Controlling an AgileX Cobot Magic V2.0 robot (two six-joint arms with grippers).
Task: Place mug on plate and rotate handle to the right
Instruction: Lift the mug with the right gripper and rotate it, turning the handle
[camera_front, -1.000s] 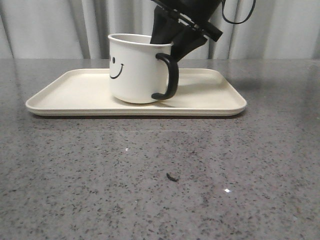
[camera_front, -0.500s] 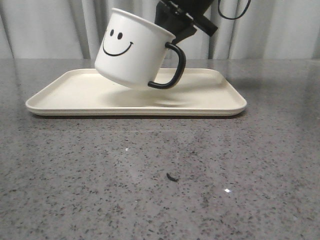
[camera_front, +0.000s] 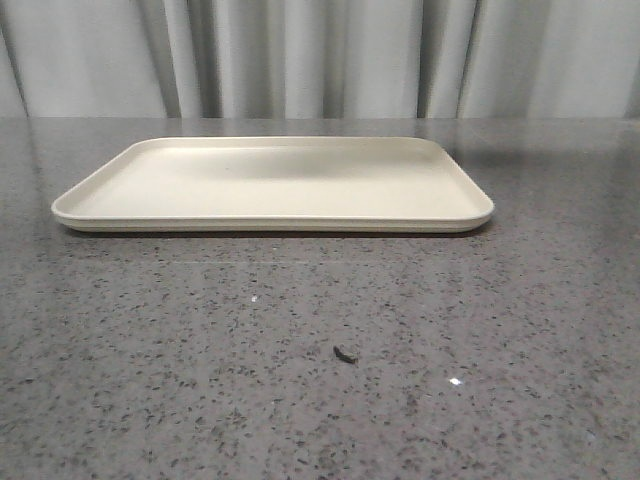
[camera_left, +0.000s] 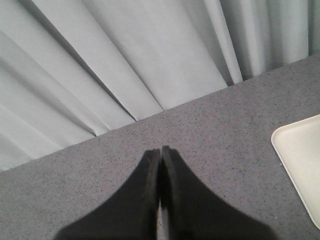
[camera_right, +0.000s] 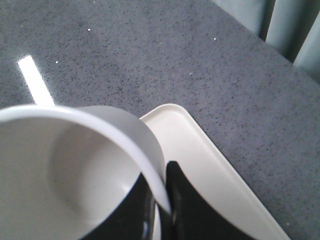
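Observation:
The cream plate (camera_front: 270, 185) lies bare on the grey table in the front view; neither the mug nor any gripper shows there. In the right wrist view my right gripper (camera_right: 162, 200) is shut on the rim of the cream-white mug (camera_right: 65, 165), one finger inside and one outside the wall, held above a corner of the plate (camera_right: 200, 150). The handle and smiley print are hidden. In the left wrist view my left gripper (camera_left: 160, 152) is shut and empty over the bare table, with a plate corner (camera_left: 300, 160) off to one side.
Grey pleated curtains (camera_front: 300, 55) hang behind the table. A small dark speck (camera_front: 345, 353) lies on the tabletop in front of the plate. A bright light reflection (camera_right: 35, 80) shows on the table in the right wrist view.
The right gripper lifted the mug off the plate, tilting it, and carried it up out of the front view. The plate has not moved.

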